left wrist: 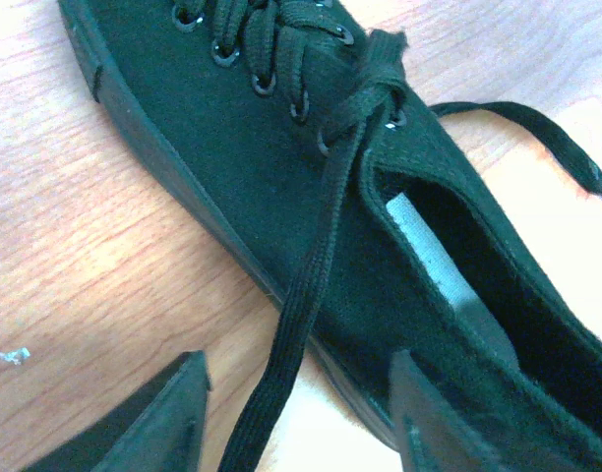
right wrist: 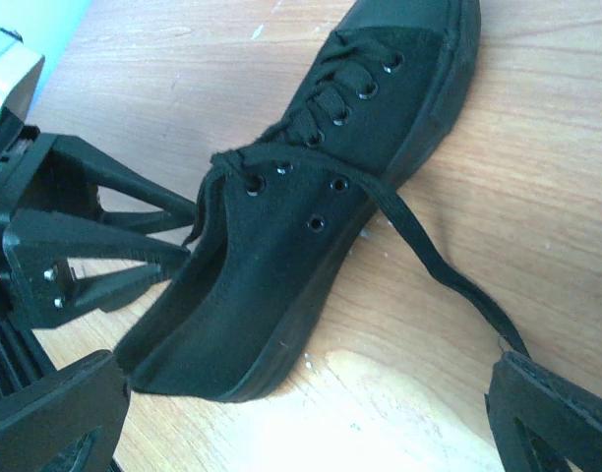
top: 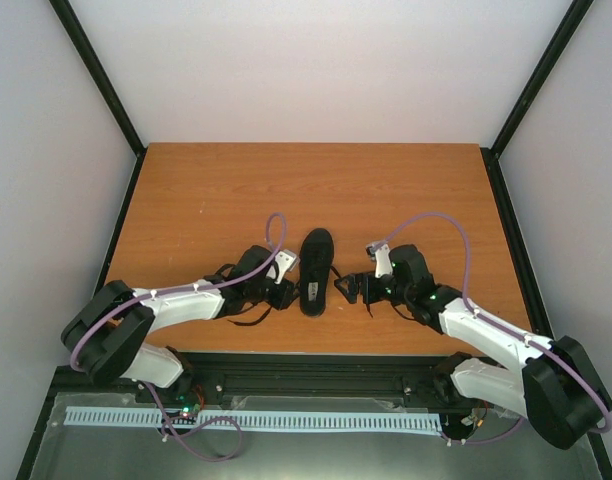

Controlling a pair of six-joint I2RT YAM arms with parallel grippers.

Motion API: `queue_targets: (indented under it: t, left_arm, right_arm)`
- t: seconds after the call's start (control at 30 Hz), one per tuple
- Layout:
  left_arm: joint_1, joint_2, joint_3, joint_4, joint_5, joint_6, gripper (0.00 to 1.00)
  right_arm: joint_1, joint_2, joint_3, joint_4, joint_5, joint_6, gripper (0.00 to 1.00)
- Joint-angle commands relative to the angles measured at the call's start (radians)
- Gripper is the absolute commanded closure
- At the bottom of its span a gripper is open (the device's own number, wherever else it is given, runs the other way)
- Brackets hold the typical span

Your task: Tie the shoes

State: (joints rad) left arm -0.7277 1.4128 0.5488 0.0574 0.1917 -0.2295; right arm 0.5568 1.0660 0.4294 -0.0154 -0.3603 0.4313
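Black sneaker [top: 317, 272] on wooden table [top: 236, 190], grey insole [left wrist: 431, 258] inside, laces [left wrist: 301, 305] loose

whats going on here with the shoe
Two robot arms are set up to tie a black shoe that lies on the table. The left gripper is open, with one lace running between its jaws but not pinched yet. The right gripper is wide open on the shoe's other side, and the other lace trails across the table toward it. No bow is tied yet.
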Motion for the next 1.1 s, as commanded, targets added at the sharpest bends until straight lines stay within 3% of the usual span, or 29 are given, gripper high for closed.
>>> queue_targets:
  t: [0.0,0.1,0.4,0.6,0.77,1.07]
  left_arm:
    - [-0.012,0.01,0.039,0.015,-0.027,0.011,0.62]
    - [-0.012,0.017,0.044,0.026,-0.026,0.011,0.68]
    - [-0.013,0.072,0.087,0.029,0.02,0.024,0.69]
    - [-0.013,0.067,0.092,0.02,-0.005,0.021,0.9]
    - [-0.016,0.045,0.084,0.034,0.011,0.009,0.99]
    - [-0.018,-0.03,0.086,0.064,0.015,-0.013,0.99]
  right_arm:
    - [-0.008,-0.039,-0.045,0.057,-0.012,0.021,0.0]
    - [-0.008,-0.048,-0.057,0.05,0.012,0.034,0.0]
    - [-0.008,-0.077,-0.057,-0.094,0.187,0.062,0.0]
    - [-0.006,-0.073,-0.055,-0.173,0.241,0.095,0.0]
    - [0.0,-0.06,-0.064,-0.178,0.259,0.117,0.03]
    - [0.017,0.015,-0.029,-0.212,0.326,0.1,0.2]
